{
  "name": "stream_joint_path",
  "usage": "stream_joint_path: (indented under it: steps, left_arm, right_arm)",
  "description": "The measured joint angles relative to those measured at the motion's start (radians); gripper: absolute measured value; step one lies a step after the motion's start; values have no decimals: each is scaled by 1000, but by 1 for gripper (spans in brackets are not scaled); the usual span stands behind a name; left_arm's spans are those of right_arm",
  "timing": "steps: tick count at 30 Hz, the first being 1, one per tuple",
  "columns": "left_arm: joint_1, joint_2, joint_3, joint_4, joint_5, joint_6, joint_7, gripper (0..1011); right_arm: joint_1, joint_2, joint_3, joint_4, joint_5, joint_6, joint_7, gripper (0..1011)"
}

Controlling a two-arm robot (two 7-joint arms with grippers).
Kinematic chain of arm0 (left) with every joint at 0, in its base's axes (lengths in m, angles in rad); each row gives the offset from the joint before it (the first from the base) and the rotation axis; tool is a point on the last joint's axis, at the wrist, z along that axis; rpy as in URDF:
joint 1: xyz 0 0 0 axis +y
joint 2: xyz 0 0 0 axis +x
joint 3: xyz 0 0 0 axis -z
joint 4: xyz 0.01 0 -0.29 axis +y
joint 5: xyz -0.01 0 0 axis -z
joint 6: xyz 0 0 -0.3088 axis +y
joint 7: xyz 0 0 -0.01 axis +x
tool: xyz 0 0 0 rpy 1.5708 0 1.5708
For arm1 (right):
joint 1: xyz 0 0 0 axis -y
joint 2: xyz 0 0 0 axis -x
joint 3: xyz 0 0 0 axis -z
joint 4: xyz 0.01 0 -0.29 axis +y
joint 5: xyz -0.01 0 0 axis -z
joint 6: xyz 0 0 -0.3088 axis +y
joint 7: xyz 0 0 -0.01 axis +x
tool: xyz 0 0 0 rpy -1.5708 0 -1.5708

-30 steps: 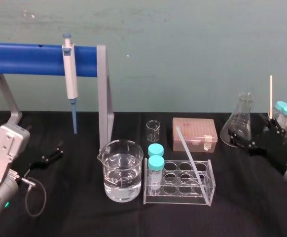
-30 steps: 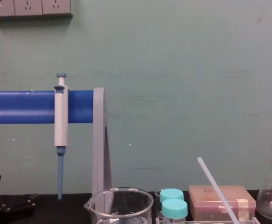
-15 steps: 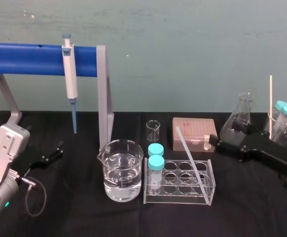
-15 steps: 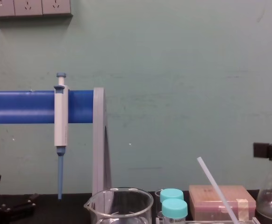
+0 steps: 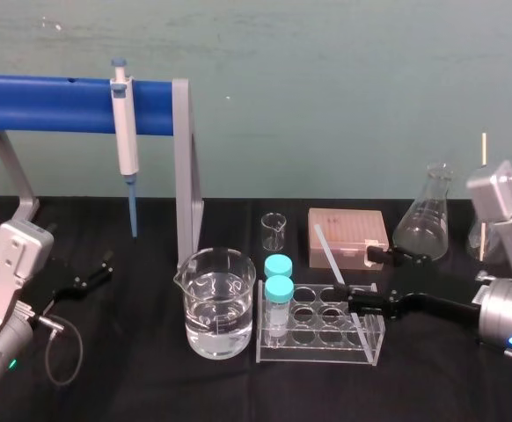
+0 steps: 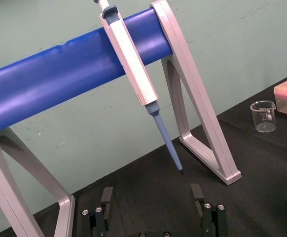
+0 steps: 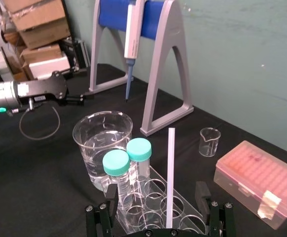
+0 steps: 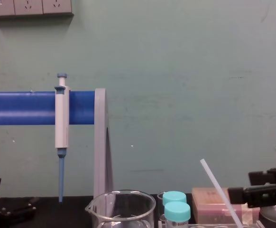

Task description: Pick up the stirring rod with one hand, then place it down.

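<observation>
1. Since the earlier frame the right gripper [image 5: 360,278] has swung in from beside the conical flask [image 5: 423,224] toward the tube rack [image 5: 319,359]. The stirring rod [image 5: 335,274], the rack and the left gripper [image 5: 82,281] lie as they did.
2. The rod stands with its foot in a hole at the rack's right end. It leans back and to the left, and its top is seen near the left edge of the pink box [image 5: 347,236]. The lean probably comes from the hole being wider than the rod. It leaves the upper length clear of the rack, which is likely why the arm comes in from the side at that height.
3. The right gripper's fingers are spread wide, one toward the box and one over the rack. In the right wrist view the rod [image 7: 170,168] rises up the middle of the gap between them, so the approach looks centred. In the head view the tips seem level with the rod or just short of it. I cannot tell whether either finger touches it, and nothing is gripped yet.
4. The two capped vials [image 5: 278,286] and the water beaker [image 5: 219,303] stand on the far side of the rod from the gripper, out of its path.
5. The left gripper rests low at the robot's left, in front of the pipette stand [image 5: 184,176], with its fingers apart and empty.
</observation>
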Motion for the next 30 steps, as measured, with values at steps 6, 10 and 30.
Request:
stream_joint_path:
  steps: [6, 10, 30]
  left_arm:
    - [0, 0, 0, 0, 0, 0, 0, 1000]
    - [0, 0, 0, 0, 0, 0, 0, 1000]
    - [0, 0, 0, 0, 0, 0, 0, 1000]
  right_arm:
    - [58, -35, -50, 53, -39, 10, 19, 1003]
    - [86, -58, -68, 87, -56, 13, 20, 1003]
    - [147, -121, -95, 180, -110, 5, 23, 1003]
